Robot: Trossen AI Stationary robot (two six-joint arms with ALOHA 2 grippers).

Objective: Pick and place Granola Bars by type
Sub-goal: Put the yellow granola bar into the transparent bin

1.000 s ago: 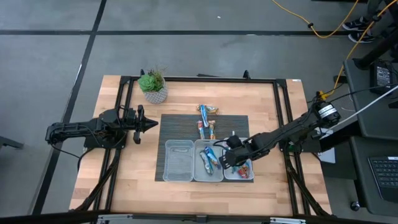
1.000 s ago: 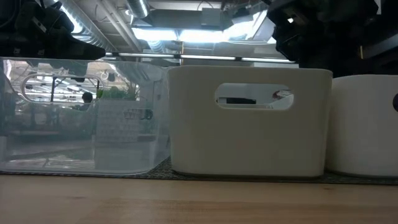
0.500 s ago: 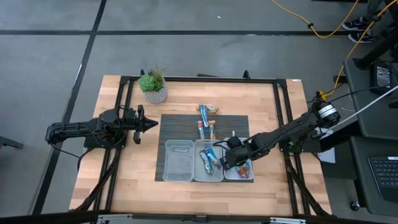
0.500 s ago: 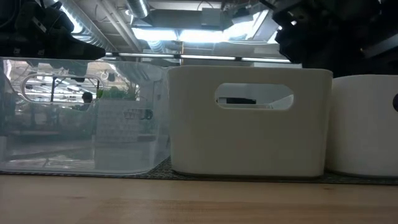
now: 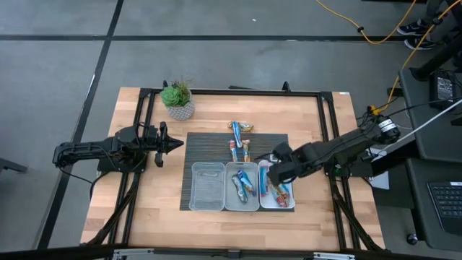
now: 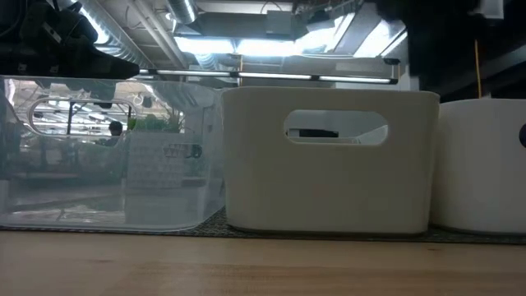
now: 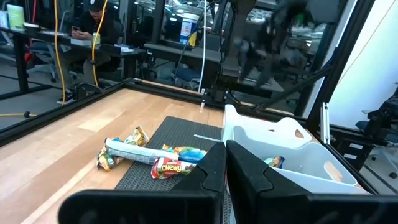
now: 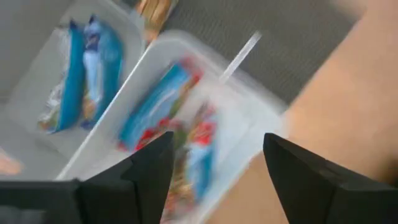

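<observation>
Right now the granola bars are split: blue-and-red bars point(image 5: 280, 193) lie in the right tray point(image 5: 289, 203), blue bars point(image 5: 242, 185) in the middle tray point(image 5: 228, 204), and a loose cluster point(image 5: 239, 141) sits on the dark mat point(image 5: 209, 143) behind the trays, near the table's far edge. Left tray point(image 5: 206, 187) looks empty.

Right gripper point(image 5: 271, 167) is over the far end of the right tray, fingers point(image 8: 140, 180) spread, nothing between them; the wrist view looks straight down on the blue-and-red bars. Reads to me as a drop just made, step in hand is the release and clearing away.

Left gripper point(image 5: 177, 144) is parked by the mat's left edge, well apart from the trays, jaws pressed together, holding nothing.

Next move, my guess: right arm lifts clear of the tray wall, swings to the loose cluster, picks one bar. Those bars overlap, so it needs a clean single grab, then match wrapper colour to the tray.
</observation>
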